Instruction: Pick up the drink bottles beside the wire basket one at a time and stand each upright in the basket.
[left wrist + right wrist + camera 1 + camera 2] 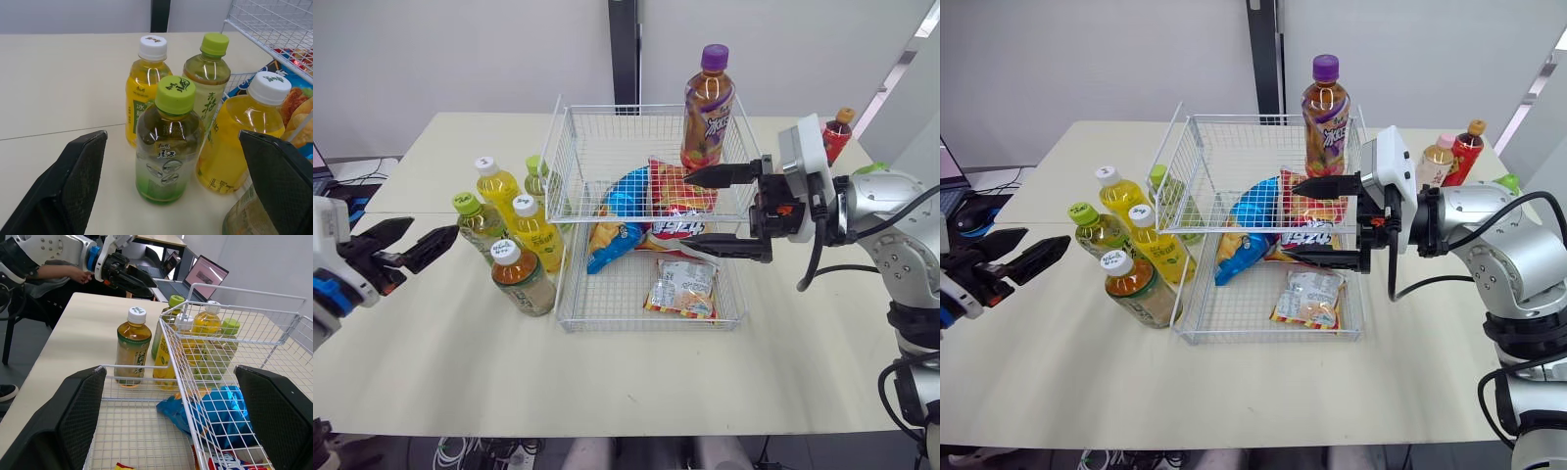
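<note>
A white wire basket stands mid-table with snack bags inside. A purple-capped bottle stands upright at its far right corner. Several bottles stand in a cluster left of the basket: two yellow ones with white caps, two green-capped ones and a brown tea bottle. My right gripper hangs open over the basket's right side, holding nothing. My left gripper is open just left of the cluster, pointing at the green-capped bottle.
More bottles stand at the table's far right: a red one and a pink-capped one. A laptop and a person's hand are beyond the table's left end. Bare tabletop lies in front of the basket.
</note>
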You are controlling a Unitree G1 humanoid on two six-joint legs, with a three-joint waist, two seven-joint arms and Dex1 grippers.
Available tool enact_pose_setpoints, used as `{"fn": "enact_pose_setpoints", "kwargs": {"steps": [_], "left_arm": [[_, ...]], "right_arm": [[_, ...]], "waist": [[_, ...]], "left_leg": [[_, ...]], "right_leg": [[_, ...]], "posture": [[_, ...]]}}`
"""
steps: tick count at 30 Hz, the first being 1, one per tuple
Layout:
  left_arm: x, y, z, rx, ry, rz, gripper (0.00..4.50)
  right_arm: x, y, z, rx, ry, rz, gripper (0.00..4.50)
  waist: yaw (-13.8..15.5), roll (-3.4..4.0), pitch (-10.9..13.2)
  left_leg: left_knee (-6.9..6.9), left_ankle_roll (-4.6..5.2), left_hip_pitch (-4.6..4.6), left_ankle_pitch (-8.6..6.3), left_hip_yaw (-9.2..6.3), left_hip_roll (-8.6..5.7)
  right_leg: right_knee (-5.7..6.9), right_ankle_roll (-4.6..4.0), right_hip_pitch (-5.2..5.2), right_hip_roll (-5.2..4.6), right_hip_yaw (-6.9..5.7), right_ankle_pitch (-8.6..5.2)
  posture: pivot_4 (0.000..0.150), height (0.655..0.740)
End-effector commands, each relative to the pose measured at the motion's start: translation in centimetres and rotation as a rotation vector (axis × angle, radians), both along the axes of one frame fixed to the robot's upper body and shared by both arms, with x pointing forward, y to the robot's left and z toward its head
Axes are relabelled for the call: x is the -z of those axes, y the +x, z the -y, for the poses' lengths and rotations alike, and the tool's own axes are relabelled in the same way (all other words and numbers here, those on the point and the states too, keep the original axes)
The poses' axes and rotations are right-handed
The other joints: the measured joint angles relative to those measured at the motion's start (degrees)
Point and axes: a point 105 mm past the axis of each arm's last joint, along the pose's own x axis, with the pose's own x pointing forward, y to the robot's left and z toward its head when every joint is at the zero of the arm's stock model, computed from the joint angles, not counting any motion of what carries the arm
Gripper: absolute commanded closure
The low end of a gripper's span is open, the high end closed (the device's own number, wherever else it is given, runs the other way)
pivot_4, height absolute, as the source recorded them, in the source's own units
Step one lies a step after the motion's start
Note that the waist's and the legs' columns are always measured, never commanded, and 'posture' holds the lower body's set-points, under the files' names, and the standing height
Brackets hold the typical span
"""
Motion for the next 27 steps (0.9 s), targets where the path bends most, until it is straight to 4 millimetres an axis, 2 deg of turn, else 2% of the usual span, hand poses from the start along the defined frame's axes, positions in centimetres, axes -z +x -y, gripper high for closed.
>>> {"fn": "enact_pose_setpoints", "kwargs": {"steps": [1, 5, 15, 27], "left_arm": [[-1.2, 1.0, 0.0, -0.034, 0.027, 0.065, 0.03], [-1.8, 2.5, 0.4, -0.045, 0.017, 0.094, 0.03], [-1.2, 6.1, 0.3, -0.076, 0.040, 0.035, 0.03], [-1.0, 7.7, 1.2, -0.029, 0.091, 0.049, 0.03]], "right_arm": [[-0.4, -0.2, -0.1, -0.001, -0.003, 0.049, 0.00], [-0.3, 0.1, -0.2, 0.002, -0.008, 0.052, 0.00], [-0.2, 0.6, -0.4, -0.003, -0.005, 0.050, 0.00], [0.1, 0.6, -0.5, 0.000, 0.000, 0.045, 0.00]], "waist": [[0.0, 0.00, 0.0], [0.0, 0.00, 0.0], [0.0, 0.00, 0.0], [-0.1, 0.00, 0.0]], "left_leg": [[0.00, 0.00, 0.00, 0.00, 0.00, 0.00], [0.00, 0.00, 0.00, 0.00, -0.01, -0.03], [-0.01, 0.00, 0.00, 0.00, -0.01, -0.09], [-0.04, 0.00, -0.01, 0.00, -0.02, -0.12]], "right_leg": [[0.00, 0.00, 0.00, 0.00, 0.00, 0.00], [0.00, 0.00, 0.00, 0.01, -0.01, 0.00], [0.03, 0.02, 0.00, 0.10, -0.04, 0.01], [0.02, 0.02, -0.01, 0.10, -0.04, 0.01]], "posture": [[0.150, 0.7400], [0.150, 0.7400], [0.150, 0.7400], [0.150, 0.7400]]}}
